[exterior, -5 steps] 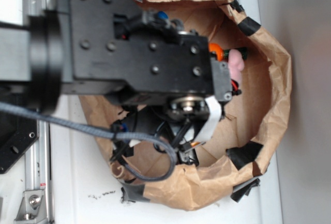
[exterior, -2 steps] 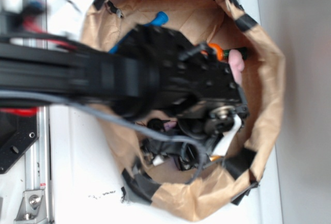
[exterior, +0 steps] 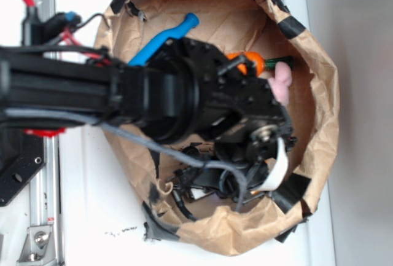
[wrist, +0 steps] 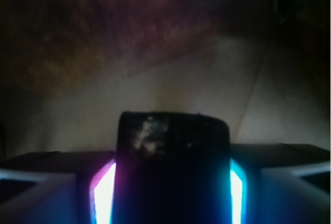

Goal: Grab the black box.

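A: Black box sits dead centre between the fingers in the wrist view, lit pads flush against both its sides. Fingers clenched on it, as far as I can tell.

B: Exterior view confirm?

A: No. Arm covers the fingers and the box there. It just shows the wrist down inside the brown paper bag on the desk, with a blue tool, an orange piece and something pink off to one side of it.

B: Progress?

A: Reach done, grip looks made. Ahead of the fingers only crumpled paper, too dark to say whether the box is off the bag floor. Lift-out is what's left, I'd judge.
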Tool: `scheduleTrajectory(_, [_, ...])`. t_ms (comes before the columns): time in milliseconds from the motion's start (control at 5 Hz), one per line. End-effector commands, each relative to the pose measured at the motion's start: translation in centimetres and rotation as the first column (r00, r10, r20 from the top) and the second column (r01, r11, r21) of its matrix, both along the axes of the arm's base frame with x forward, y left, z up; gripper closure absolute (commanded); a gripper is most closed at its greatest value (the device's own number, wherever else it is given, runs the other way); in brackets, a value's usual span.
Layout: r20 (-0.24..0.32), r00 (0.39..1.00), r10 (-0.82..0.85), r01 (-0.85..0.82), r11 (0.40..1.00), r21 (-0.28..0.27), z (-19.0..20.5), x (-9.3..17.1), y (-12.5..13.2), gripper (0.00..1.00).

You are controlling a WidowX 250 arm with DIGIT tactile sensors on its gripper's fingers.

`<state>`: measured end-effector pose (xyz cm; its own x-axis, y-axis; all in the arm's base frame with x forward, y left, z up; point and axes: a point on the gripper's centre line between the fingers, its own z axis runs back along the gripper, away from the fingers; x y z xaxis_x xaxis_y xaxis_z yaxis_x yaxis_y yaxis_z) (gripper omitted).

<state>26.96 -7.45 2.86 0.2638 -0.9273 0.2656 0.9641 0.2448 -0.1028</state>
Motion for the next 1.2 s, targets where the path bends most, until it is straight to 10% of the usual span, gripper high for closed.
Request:
scheduleTrajectory(0, [0.158, 0.965, 0.211, -0.241, 0.949, 0.202, 6.8, -1.0, 4.7, 1.00])
scheduleTrajectory(400, [-0.019, 0.774, 0.633, -0.617, 0.760, 0.204, 13.7, -3.3, 7.9, 1.00])
scheduleTrajectory(800, [0.028, 0.408, 0.913, -0.893, 0.392, 0.219, 15.6, -3.3, 7.0, 1.00])
scheduleTrajectory(1000, [0.016, 0.318, 0.948, -0.936, 0.312, 0.162, 15.0, -2.6, 6.7, 1.00])
